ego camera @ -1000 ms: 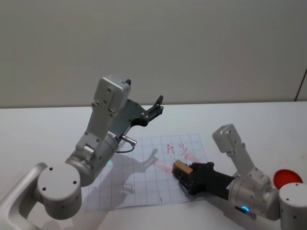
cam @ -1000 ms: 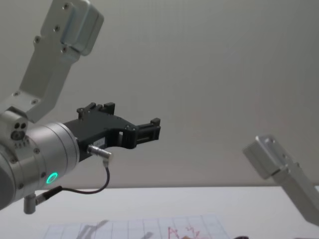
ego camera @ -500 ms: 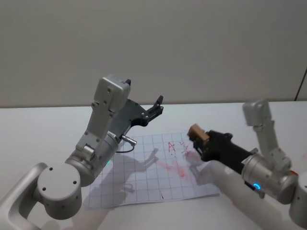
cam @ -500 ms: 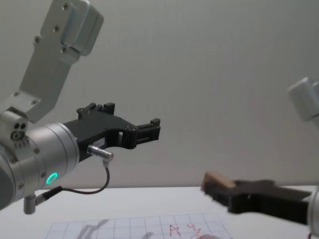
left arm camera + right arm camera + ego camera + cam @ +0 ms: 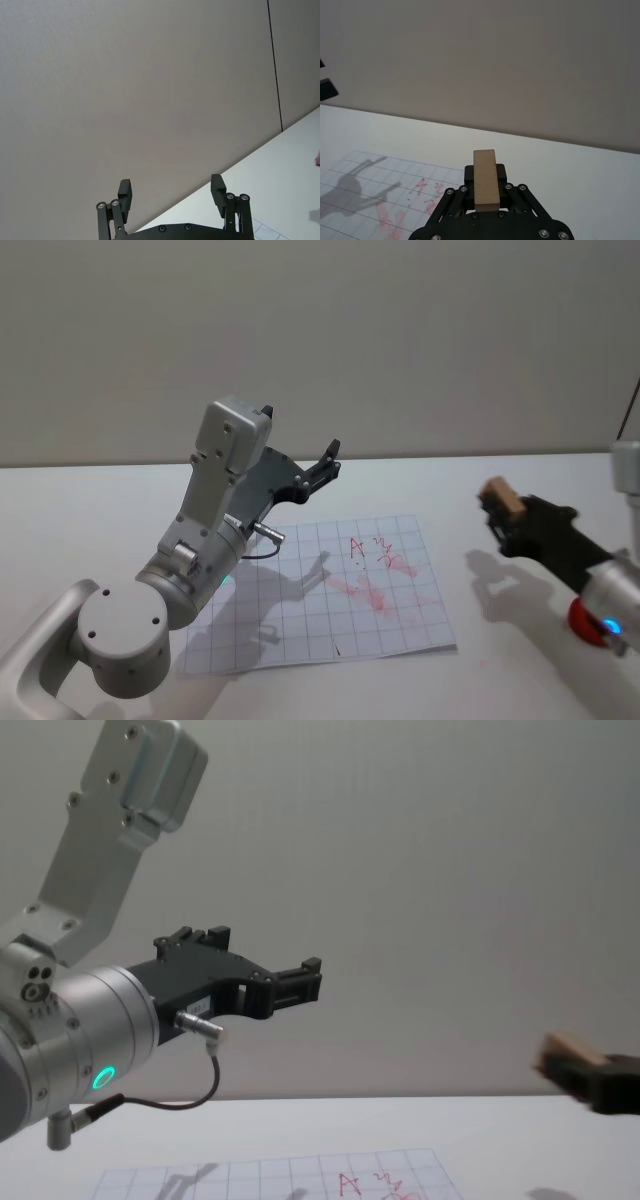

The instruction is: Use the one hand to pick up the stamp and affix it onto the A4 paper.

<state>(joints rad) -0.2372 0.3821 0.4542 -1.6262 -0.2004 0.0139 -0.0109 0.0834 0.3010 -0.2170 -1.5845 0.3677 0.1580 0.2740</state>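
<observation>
The right arm reaches in from the near right, its forearm angled up and toward the left, with a blue light glowing on its wrist housing. The right gripper (image 5: 512, 525) hangs in the air above bare desk (image 5: 100, 510), just past the right edge of the A4 paper (image 5: 300, 625). It is clenched on the stamp (image 5: 501, 498). The tan block sits between the two black fingers and juts beyond their tips. In the right wrist view the stamp (image 5: 485, 179) stands lengthwise in the grip, and the paper (image 5: 365, 175) lies below it and off to one side. From the chest view the stamp (image 5: 572, 1049) shows at the right edge, clear of the desk surface. Its shadow falls on the desk to the right of the sheet.

The left arm is raised from the near left with its elbow bent high. The left gripper (image 5: 331, 459) points far and right, above the far edge of the paper. Its fingers are spread apart with nothing between them, as the left wrist view shows (image 5: 171, 186).

The sheet carries a pale grid. On its far right part stands a red hand-drawn "A" (image 5: 355, 548), with red scribbles beside it that cannot be read and red smears (image 5: 365, 592) just nearer.
</observation>
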